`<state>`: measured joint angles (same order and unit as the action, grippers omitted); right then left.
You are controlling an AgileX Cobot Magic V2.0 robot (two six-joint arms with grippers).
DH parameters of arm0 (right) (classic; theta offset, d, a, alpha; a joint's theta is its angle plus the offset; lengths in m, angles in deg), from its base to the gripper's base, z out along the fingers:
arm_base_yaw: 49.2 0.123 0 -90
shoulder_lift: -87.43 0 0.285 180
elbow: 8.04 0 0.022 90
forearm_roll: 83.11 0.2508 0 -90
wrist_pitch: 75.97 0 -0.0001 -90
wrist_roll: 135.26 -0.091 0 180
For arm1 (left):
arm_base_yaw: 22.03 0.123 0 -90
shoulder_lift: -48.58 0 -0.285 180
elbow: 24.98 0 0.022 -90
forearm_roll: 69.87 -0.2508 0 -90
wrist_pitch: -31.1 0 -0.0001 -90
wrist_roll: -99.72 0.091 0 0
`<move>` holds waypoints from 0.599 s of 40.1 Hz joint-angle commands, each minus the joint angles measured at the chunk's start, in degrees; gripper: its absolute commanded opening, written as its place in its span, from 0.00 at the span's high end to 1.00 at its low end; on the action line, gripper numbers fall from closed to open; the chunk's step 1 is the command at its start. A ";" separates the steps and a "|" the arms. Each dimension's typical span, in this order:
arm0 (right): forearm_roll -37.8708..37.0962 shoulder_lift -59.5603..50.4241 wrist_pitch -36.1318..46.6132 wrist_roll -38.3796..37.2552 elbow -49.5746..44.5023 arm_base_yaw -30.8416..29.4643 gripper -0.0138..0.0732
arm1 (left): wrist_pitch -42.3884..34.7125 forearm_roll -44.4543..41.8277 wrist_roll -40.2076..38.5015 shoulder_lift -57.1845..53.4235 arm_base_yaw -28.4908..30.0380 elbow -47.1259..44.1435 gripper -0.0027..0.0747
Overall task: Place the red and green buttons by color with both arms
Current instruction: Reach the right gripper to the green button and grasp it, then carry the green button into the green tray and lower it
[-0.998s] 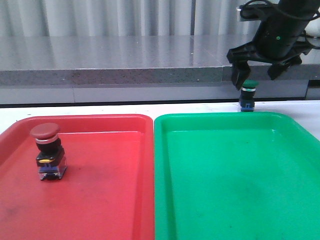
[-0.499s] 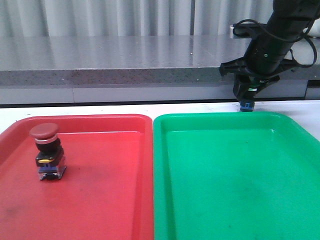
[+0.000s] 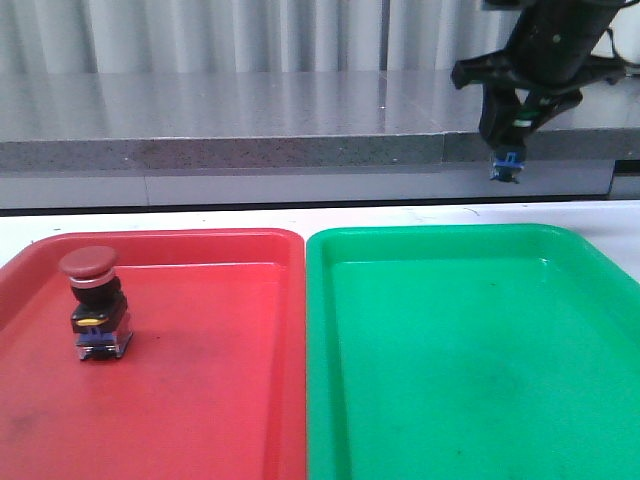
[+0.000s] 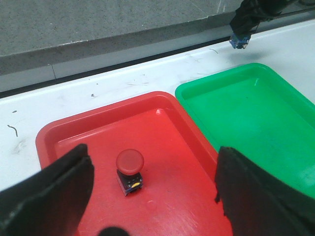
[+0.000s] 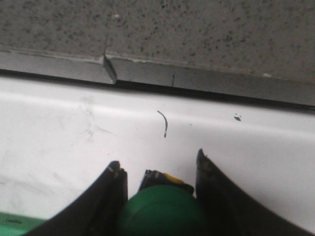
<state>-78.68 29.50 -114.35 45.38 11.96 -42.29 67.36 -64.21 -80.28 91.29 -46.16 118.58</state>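
The red button [image 3: 95, 300] stands upright in the red tray [image 3: 200, 400], near its left side; it also shows in the left wrist view [image 4: 130, 167]. My left gripper [image 4: 152, 196] is open and empty, well above the red tray. My right gripper [image 3: 508, 135] is shut on the green button [image 5: 162, 211] and holds it in the air beyond the far edge of the green tray [image 3: 470, 350]. Only the button's blue base [image 3: 507, 165] sticks out below the fingers in the front view.
The two trays lie side by side on a white table [image 3: 200, 218]. A grey stone ledge [image 3: 250, 140] runs along the back. The right arm and the held button also show far off in the left wrist view [image 4: 241, 34].
My right gripper closed on the green button where it stood on the white table behind the green tray and has lifted it up. The red button has not moved.
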 commanded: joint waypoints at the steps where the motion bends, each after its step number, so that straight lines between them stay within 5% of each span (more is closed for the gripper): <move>1: 0.15 -7.58 -1.73 0.54 1.85 -0.42 0.55 | -4.14 0.32 -0.52 0.03 -0.40 1.50 0.32; 9: 0.09 -14.89 -5.62 1.18 -1.63 0.37 0.55 | -4.14 0.32 -0.52 0.03 -0.40 1.50 0.32; 24: 0.04 -30.97 1.81 4.53 -25.23 7.92 0.55 | -4.14 0.32 -0.52 0.03 -0.40 1.50 0.32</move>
<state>-78.68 3.88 -117.11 48.37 -10.09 -36.04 67.36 -64.21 -80.28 91.29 -46.16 118.58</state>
